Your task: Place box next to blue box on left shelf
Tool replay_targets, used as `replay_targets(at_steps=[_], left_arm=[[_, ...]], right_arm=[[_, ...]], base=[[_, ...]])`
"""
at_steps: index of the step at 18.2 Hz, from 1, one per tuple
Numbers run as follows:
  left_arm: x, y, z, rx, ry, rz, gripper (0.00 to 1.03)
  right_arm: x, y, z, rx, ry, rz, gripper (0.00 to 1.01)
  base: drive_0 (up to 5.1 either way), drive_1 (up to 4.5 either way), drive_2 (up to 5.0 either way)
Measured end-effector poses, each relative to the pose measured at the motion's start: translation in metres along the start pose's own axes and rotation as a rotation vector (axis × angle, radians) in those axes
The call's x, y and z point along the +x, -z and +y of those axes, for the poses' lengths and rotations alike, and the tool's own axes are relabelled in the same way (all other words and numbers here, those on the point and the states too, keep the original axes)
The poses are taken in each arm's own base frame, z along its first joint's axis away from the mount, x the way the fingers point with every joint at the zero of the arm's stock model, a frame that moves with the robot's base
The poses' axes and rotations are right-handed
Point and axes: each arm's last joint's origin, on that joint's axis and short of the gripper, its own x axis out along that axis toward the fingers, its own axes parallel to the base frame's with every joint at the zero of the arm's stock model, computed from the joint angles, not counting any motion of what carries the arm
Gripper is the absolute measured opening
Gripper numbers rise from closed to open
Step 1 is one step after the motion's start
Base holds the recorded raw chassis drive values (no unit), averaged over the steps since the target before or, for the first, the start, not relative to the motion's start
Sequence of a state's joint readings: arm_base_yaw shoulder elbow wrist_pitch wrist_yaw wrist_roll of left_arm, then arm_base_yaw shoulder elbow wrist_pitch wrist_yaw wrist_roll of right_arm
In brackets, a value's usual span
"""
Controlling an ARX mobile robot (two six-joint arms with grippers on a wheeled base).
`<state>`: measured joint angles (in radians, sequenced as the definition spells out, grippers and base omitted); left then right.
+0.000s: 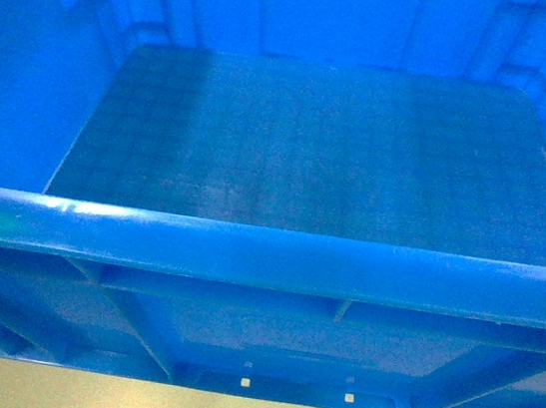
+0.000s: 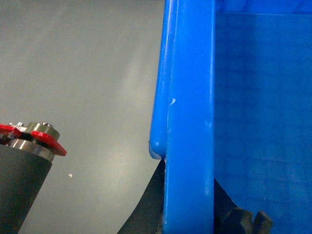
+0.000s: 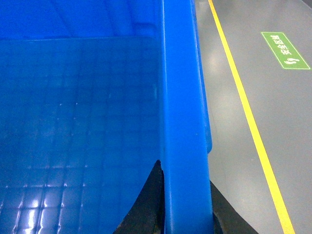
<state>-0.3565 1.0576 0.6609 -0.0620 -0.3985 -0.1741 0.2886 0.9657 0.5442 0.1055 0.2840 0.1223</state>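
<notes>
The large bright-blue plastic crate with its thick rolled rim (image 1: 266, 254) fills the head view almost entirely: its near rim runs straight across the frame, the ribbed outer wall with two small holes hangs below it, and the gridded floor is bare. It appears to be held up off the grey floor (image 3: 234, 97), carried between the two arms. Neither the roller shelf nor the other blue box shows in any view.

The job right now, as I judge it, is carrying, so the main thing is to keep the rim level and both grips matched. If one arm leads or drops, the crate will twist on its walls.

In the left wrist view the left claw (image 2: 187, 222) straddles the crate's side wall, dark fingers (image 2: 146, 214) showing on the outside and inside of it, closed onto the rim. A dark roller with a red cap (image 2: 24, 161) sits off to the side. The right claw (image 3: 187, 214) grips the opposite wall the same way, one finger (image 3: 146, 204) inside.

A yellow floor line (image 3: 248, 117) and a green floor marking (image 3: 285, 51) pass beneath; they may help judge heading, since the crate blocks the forward view. Advance slowly until the shelf can be seen.
</notes>
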Motion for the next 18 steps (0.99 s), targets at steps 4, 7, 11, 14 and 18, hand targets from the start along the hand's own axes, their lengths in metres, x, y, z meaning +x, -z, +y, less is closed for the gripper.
replay_targets(at_steps=[4, 7, 11, 14, 18], left_arm=[[0.0003, 0.0003, -0.0001, 0.002, 0.000, 0.002, 0.09], [0.0005, 0.0007, -0.0001, 0.003, -0.001, 0.006, 0.09], [0.0006, 0.0003, -0.0002, 0.002, 0.000, 0.002, 0.09], [0.0006, 0.0005, -0.0002, 0.003, 0.000, 0.004, 0.09], [0.0013, 0.0007, -0.0005, 0.003, 0.001, 0.005, 0.09]], right_arm=[[0.0000, 0.0001, 0.0000, 0.000, 0.000, 0.001, 0.10], [0.0001, 0.0002, -0.0001, -0.001, 0.000, 0.002, 0.10], [0.0001, 0.0002, 0.0000, -0.001, 0.000, 0.002, 0.10], [0.0002, 0.0004, 0.0000, -0.001, 0.000, 0.003, 0.10], [0.0002, 0.0003, 0.0000, -0.001, 0.000, 0.002, 0.10]], base=[[-0.1, 4.11, -4.4], [-0.1, 4.14, -4.3], [-0.1, 4.14, -4.4], [-0.1, 4.12, -4.4], [0.0, 4.23, -4.3]])
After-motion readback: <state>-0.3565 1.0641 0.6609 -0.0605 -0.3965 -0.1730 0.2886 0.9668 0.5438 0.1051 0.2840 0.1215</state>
